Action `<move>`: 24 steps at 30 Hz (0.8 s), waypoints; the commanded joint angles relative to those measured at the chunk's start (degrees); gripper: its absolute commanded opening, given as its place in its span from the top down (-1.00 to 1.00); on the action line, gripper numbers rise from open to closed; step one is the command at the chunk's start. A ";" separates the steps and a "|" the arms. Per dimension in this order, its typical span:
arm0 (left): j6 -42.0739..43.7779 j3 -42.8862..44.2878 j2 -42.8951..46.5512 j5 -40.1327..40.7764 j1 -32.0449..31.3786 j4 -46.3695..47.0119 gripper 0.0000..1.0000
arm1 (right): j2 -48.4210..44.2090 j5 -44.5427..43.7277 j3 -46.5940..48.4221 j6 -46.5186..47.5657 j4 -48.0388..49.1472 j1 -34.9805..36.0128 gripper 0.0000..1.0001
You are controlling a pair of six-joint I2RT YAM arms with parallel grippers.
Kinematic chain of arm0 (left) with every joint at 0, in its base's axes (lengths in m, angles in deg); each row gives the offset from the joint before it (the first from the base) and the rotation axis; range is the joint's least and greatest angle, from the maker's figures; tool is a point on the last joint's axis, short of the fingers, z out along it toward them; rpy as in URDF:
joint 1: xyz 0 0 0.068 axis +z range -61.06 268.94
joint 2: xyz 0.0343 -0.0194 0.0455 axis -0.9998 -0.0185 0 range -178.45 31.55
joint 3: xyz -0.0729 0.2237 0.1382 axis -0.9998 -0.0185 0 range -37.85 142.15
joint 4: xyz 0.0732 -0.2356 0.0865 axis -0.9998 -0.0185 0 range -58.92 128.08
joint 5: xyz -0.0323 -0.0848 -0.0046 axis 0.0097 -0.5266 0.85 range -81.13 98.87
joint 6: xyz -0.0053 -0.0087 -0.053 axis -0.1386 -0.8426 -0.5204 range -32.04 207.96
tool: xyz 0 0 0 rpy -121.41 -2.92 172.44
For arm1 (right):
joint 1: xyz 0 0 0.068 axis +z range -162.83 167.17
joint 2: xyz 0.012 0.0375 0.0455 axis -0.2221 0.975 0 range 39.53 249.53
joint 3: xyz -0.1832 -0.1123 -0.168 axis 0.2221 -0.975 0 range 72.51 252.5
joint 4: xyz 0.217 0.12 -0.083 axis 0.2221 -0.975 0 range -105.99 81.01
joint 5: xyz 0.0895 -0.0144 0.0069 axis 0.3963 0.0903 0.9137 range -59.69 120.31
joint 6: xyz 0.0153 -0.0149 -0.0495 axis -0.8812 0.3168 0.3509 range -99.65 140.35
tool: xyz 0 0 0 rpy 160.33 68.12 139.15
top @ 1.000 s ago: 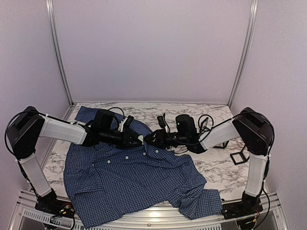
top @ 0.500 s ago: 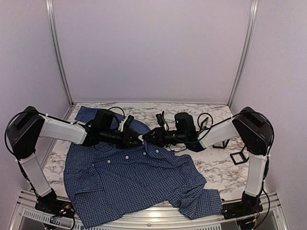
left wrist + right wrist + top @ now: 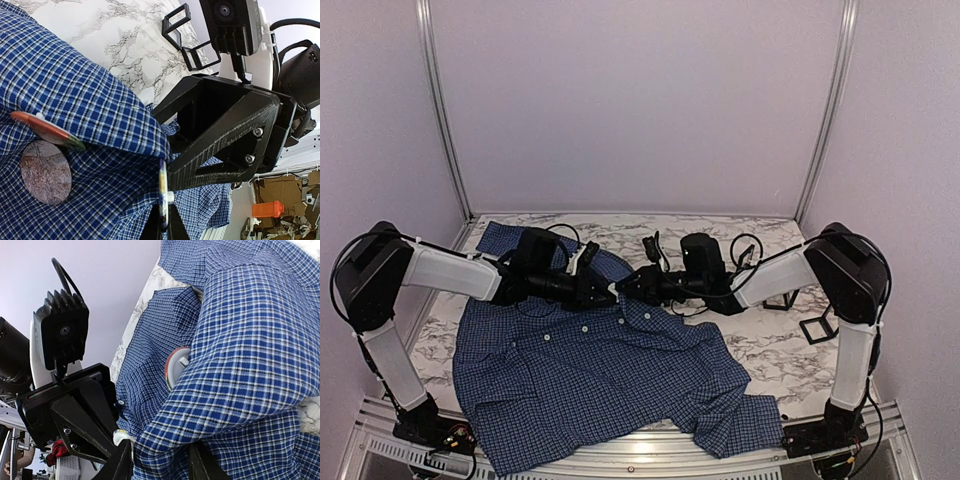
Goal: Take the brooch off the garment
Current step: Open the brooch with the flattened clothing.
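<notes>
Left wrist shows the brooch [image 3: 47, 131] edge-on, slanting down-right on the garment [image 3: 75, 85].

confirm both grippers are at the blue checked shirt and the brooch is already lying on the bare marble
Not quite. The brooch is not on the marble. It sits on the shirt, tucked beside a raised fold of fabric, as the right wrist view shows. The rest holds.
</notes>
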 commanded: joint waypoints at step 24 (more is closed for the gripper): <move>-2.80 -0.15 -1.73 -2.77 0.38 8.44 1.00 | 1.12 5.76 -3.65 -7.77 11.30 -1.00 -0.03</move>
